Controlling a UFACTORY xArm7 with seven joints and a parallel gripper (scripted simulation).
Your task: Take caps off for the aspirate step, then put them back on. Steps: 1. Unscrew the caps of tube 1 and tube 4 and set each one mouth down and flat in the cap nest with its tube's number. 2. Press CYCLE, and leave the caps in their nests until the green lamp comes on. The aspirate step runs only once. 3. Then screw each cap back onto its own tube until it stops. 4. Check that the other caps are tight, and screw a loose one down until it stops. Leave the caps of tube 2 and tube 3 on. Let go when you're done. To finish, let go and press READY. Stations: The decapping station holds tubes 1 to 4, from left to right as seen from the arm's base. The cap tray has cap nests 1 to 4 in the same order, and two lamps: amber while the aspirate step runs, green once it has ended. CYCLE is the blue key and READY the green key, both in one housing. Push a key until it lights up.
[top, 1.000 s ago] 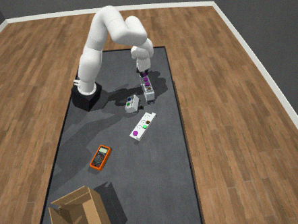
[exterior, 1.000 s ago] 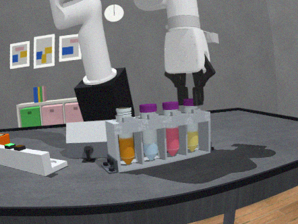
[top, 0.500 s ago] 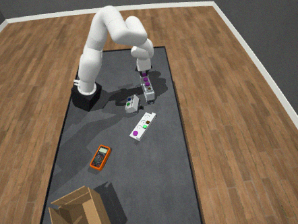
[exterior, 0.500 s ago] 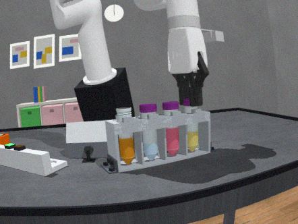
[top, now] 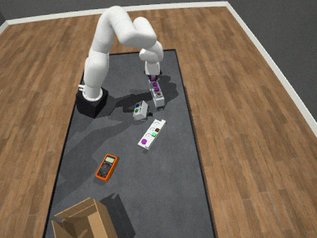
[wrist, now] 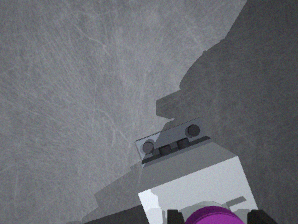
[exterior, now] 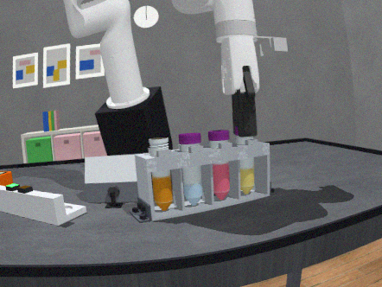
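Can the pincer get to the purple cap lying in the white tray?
Probably not right away: the pincer is shut on a tube's cap at the rack. Nothing stands over the cap in the tray.

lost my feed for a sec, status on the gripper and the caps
Gripper shut on purple cap of the yellow tube. Orange tube uncapped, its cap in tray. Green lamp lit. Nothing in the way.
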